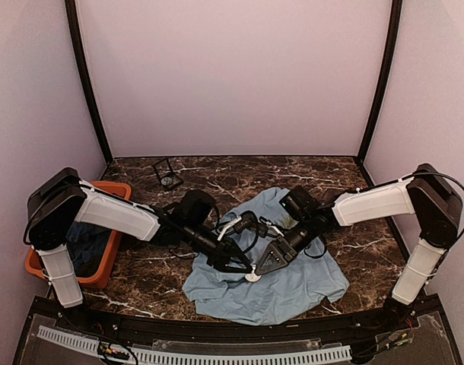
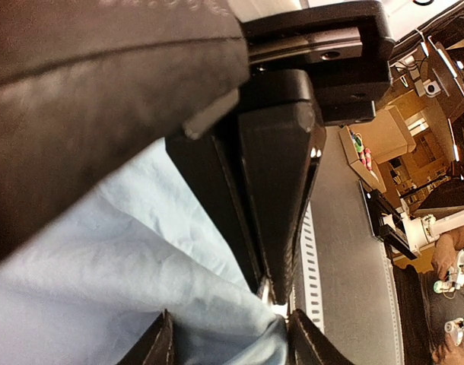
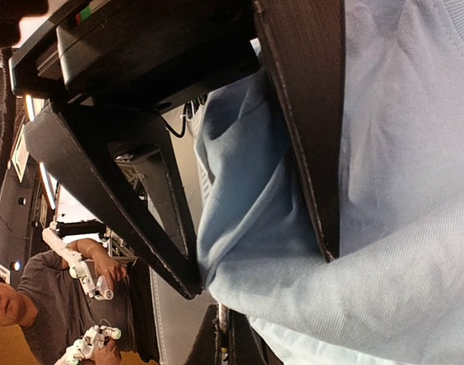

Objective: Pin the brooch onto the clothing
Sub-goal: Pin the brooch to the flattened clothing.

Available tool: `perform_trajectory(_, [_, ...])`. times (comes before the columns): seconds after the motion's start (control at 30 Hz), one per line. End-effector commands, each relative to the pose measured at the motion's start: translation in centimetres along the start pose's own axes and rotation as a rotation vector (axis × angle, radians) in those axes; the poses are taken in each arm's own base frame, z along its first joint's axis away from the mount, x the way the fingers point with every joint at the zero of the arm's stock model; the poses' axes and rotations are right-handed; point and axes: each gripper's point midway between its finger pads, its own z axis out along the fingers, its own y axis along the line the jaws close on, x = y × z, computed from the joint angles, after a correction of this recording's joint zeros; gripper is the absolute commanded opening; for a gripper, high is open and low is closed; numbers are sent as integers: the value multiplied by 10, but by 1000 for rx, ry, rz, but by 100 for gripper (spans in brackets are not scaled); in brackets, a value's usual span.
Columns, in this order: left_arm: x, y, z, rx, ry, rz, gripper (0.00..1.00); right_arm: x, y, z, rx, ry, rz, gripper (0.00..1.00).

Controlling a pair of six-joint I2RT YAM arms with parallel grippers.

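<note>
The clothing, a light blue T-shirt (image 1: 293,289), lies crumpled on the table in front of both arms, which meet over its middle. My left gripper (image 1: 243,265) stands with its fingers (image 3: 141,205) apart, astride a raised fold of the shirt (image 3: 255,228) that fills the gap between them. My right gripper (image 3: 226,310) points at that fold from beside it, its tips pressed together on a thin white sliver (image 3: 224,319), the brooch seen edge-on. In the left wrist view the same sliver (image 2: 264,291) shows at the right gripper's tip (image 2: 274,285), just above the cloth (image 2: 141,266).
An orange bin (image 1: 114,255) with darker blue garments (image 1: 87,247) stands at the left edge of the dark marble table (image 1: 354,243). A small black-framed square case (image 1: 169,176) sits at the back left. Walls enclose the back and sides.
</note>
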Motion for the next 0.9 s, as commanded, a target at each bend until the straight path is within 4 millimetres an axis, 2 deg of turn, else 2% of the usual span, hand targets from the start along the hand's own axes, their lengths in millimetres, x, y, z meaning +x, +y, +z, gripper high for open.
perform_trajectory(0.0, [8,-3,3,25,42,-20,49,-17,9,0,-11,-22,-90,0])
perform_trajectory(0.87, [16,-9,15,12,82,1,47,-18,18,-3,-35,-35,-100,0])
